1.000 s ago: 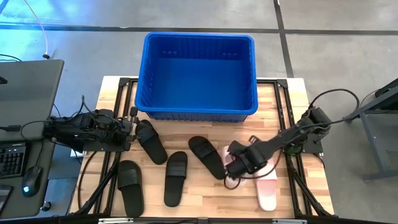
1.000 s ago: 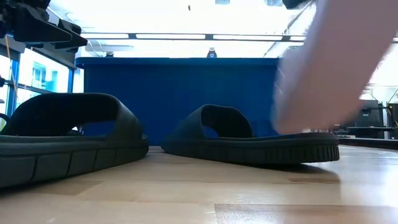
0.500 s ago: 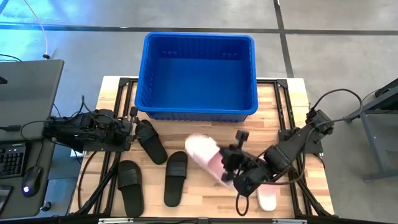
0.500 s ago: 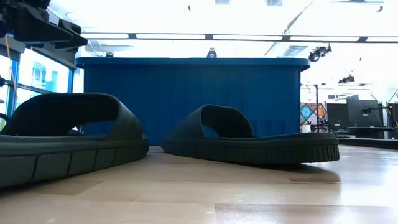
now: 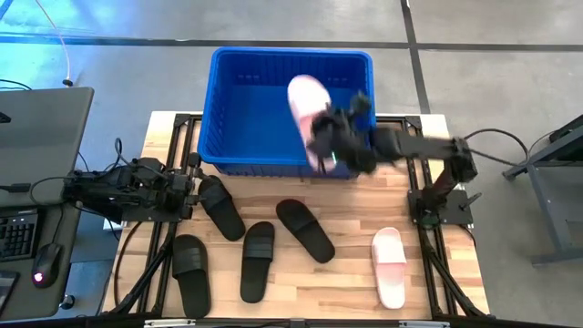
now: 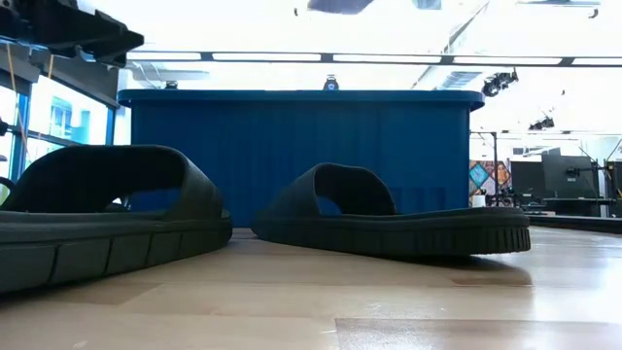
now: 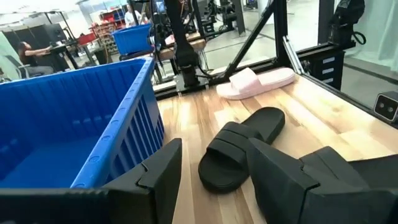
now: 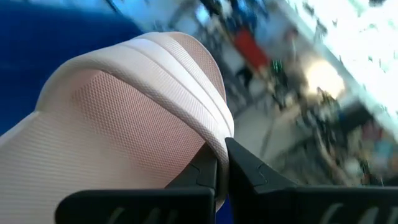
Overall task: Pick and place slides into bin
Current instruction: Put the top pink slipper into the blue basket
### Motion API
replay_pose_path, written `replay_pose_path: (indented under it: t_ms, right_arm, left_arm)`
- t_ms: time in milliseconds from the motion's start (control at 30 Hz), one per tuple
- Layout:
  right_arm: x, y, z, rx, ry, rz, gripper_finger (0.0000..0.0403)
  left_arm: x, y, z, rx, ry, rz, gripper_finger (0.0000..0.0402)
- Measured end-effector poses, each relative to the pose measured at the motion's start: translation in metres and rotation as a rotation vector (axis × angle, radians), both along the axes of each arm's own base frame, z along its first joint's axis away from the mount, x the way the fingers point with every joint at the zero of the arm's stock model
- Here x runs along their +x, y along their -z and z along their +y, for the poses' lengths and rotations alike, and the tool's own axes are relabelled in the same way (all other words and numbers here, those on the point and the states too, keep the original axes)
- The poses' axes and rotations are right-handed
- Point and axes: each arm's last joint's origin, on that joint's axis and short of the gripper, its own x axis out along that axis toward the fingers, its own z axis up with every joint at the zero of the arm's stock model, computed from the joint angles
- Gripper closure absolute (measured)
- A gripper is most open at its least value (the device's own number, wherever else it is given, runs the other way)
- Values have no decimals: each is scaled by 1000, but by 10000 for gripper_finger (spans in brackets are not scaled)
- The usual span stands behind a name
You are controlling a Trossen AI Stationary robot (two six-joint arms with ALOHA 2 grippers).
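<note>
My right gripper point(image 5: 322, 138) is shut on a light pink slide point(image 5: 304, 102), held high over the blue bin point(image 5: 241, 109), above its near right part. The bin is empty and stands at the table's far edge. The second pink slide point(image 5: 390, 266) lies flat on the table at the near right. Several black slides lie on their soles: one point(image 5: 221, 207) beside my left gripper, one point(image 5: 305, 230) mid-table, and two point(image 5: 258, 260) point(image 5: 190, 273) near the front. My left gripper point(image 5: 189, 187) is open and empty at the table's left, its fingers point(image 7: 161, 174) short of a black slide point(image 7: 239, 149). My right gripper pinches the side of the pink slide's strap between its two fingers point(image 8: 249, 171). The slide is lifted clear of the table and the bin and stands out beyond the fingertips point(image 8: 221, 149), toward the table's far edge. Which end of the slide this is, I cannot tell.
The low view shows two black slides point(image 6: 97, 209) point(image 6: 389, 219) in front of the bin's near wall point(image 6: 292, 156). A laptop point(image 5: 36, 137) and a mouse point(image 5: 44, 264) sit on a side table to the left. Bare wood lies between the bin and the slides at the right.
My right gripper has lifted the pink slide off the table's near right, swung it left and up, then carried it toward the far edge until it is over the bin. The slide has turned about in the hold. The other slides have stayed put.
</note>
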Motion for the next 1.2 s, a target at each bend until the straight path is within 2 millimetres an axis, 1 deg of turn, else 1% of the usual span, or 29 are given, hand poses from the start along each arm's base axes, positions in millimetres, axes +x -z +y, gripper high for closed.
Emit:
replay_pose_path:
  t_ms: [100,200,267,333,433,500,567,667,767,867,933,967,1033,1100,1200]
  right_arm:
    - [-1,12,-57,114,80,-1,403]
    - [-2,38,-107,223,159,6,403]
    - [-2,62,-135,243,227,35,403]
    - [-3,91,-159,269,271,78,403]
    - [-7,137,-183,310,297,127,403]
    - [-10,166,-192,318,302,143,403]
    - [-14,188,-197,322,296,137,403]
    - [-22,213,-202,338,284,133,403]
    - [-31,233,-204,375,287,142,403]
    - [-39,245,-203,447,273,114,403]
    - [-43,256,-202,499,258,141,403]
    - [-44,258,-202,503,252,144,402]
    - [-42,256,-203,486,242,125,396]
    - [-42,256,-202,503,214,133,380]
    - [-41,258,-201,544,169,126,342]
  left_arm:
    - [0,0,0,0,0,0,229]
    - [0,0,0,0,0,1,229]
    - [0,0,0,0,0,1,229]
    - [0,0,0,1,0,2,229]
    - [0,1,0,6,1,16,229]
    - [0,3,0,6,1,28,229]
    - [-1,4,0,5,2,43,229]
    - [-1,6,0,3,1,60,229]
    - [-1,8,0,1,2,82,229]
    - [-2,9,0,-4,1,95,229]
    - [-2,9,0,-6,0,97,229]
    - [-2,9,0,-6,0,96,229]
    - [-2,9,0,-6,0,95,229]
    - [-2,9,0,-6,0,92,229]
    - [-2,9,0,-6,0,92,229]
